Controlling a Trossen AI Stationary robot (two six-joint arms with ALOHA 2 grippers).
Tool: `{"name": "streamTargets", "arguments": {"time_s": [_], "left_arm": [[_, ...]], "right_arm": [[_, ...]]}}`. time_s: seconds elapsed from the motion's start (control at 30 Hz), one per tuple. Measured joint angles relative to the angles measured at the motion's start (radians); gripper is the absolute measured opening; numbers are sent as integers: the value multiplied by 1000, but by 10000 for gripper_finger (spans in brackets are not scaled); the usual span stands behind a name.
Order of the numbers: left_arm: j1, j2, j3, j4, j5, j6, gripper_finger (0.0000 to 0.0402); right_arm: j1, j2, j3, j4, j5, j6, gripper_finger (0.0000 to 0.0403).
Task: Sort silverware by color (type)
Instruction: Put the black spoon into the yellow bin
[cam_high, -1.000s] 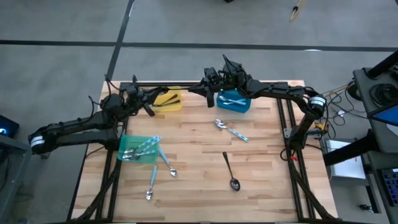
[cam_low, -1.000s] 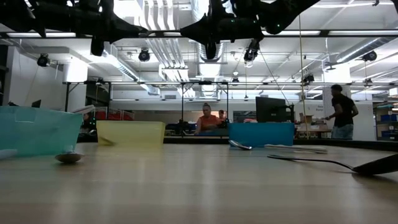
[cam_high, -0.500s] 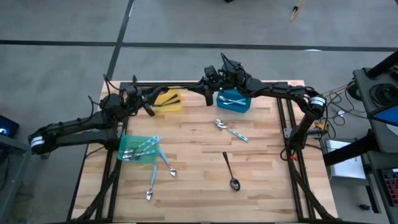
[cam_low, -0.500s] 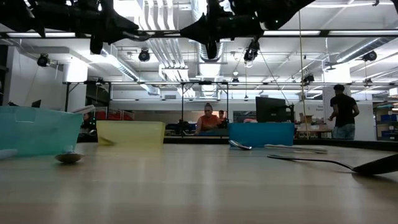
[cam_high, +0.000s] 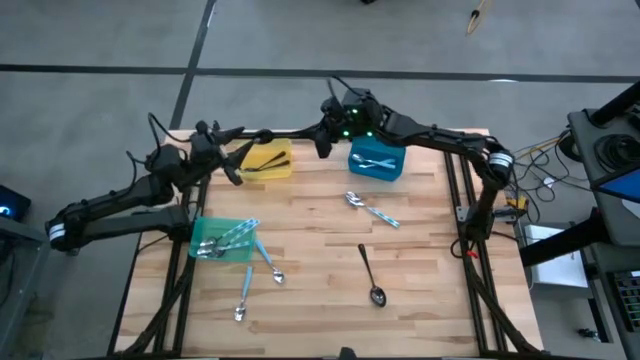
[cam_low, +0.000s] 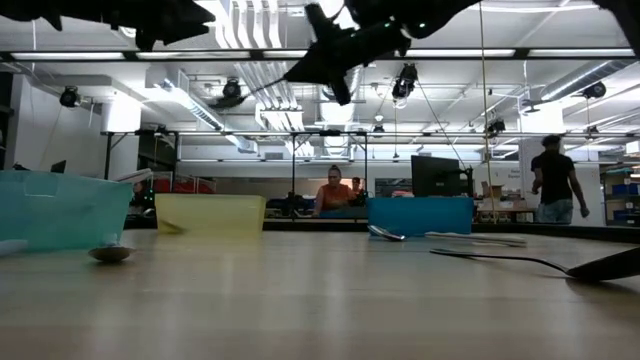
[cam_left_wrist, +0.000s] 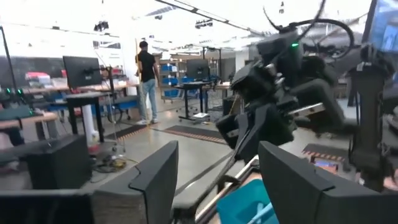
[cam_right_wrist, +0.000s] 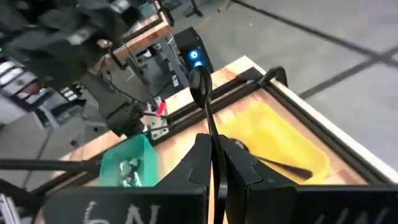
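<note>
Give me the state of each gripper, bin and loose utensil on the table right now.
left gripper: open, empty, above the yellow bin.
right gripper: shut on a black spoon.
yellow bin: holds dark utensils.
blue bin: holds a blue-handled utensil.
green bin: holds several blue-handled spoons.
black spoon on table: lying loose.
two blue-handled spoons: lying loose by the green bin.

Wood table (cam_high: 420, 250): 3 bins (cam_high: 376, 163), loose silverware (cam_high: 371, 272).

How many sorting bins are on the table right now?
3: yellow bin at the far edge, blue bin to its right, green bin near the left edge. None look hidden.
</note>
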Motion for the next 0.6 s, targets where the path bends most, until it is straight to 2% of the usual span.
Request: {"name": "streamTargets", "arguments": {"time_s": [0.3,0.5,0.6], "left_arm": [[0,-23,68,-124,-6,159,204],[0,-62,67,-184,-95,228,204],[0,-79,53,-201,-103,238,204]], "right_arm": [[-7,229,315,-243,-3,66,8],[-12,395,554,-416,-9,96,8],[-15,469,668,-498,-16,101,8]]}}
